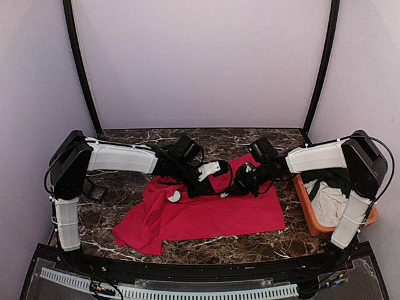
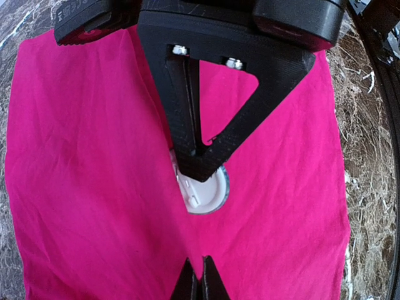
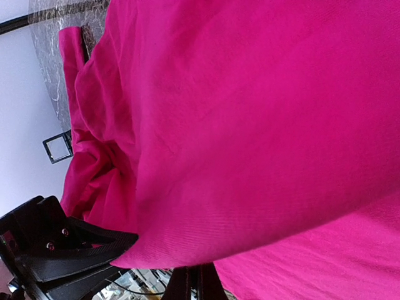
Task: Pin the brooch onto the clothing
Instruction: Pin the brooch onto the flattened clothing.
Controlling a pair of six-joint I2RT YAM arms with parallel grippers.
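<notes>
While two robot arms reach inward over a marble table (image 1: 134, 139), both wrists dip low onto one red T-shirt (image 1: 212, 215).

The shirt lies spread at the table's centre with one round white brooch (image 2: 209, 194) and another round white piece on it. The left gripper (image 2: 200, 219) has its fingers shut; the tip of its upper finger sits over the brooch's edge. The right gripper (image 3: 164, 255) has a raised fold of shirt between its fingers, but whether it clamps the fold cannot be told. One orange basket (image 1: 305, 209) stands at the right.
</notes>
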